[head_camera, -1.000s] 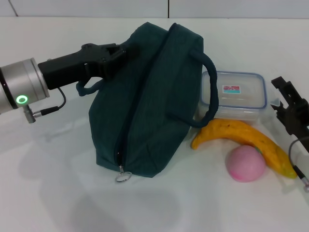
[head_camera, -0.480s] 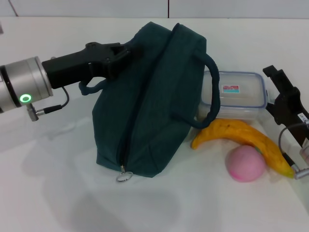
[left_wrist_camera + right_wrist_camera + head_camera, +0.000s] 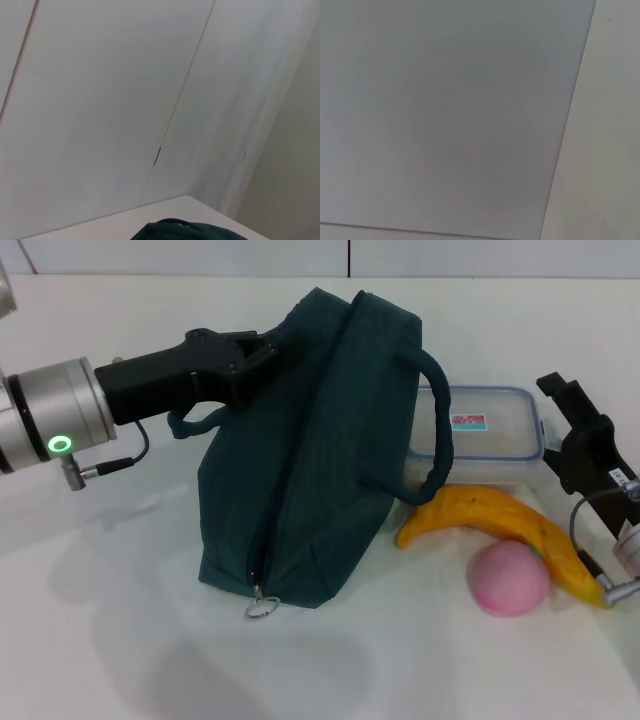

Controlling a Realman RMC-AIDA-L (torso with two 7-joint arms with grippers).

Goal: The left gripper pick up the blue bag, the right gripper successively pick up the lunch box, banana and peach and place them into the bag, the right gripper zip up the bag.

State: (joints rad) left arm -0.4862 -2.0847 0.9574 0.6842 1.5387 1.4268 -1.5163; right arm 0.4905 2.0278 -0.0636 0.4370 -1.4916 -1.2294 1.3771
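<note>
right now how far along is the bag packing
Early. The left gripper has hold of the blue bag near its top, the bag partly lifted and its zipper open. The right gripper is beside the lunch box, not holding anything. The lunch box, banana and peach all sit on the table. Packing and zipping remain.

White table (image 3: 120, 640): bag (image 3: 310, 470), box (image 3: 490, 435), banana (image 3: 500, 520), peach (image 3: 510, 577)
</note>
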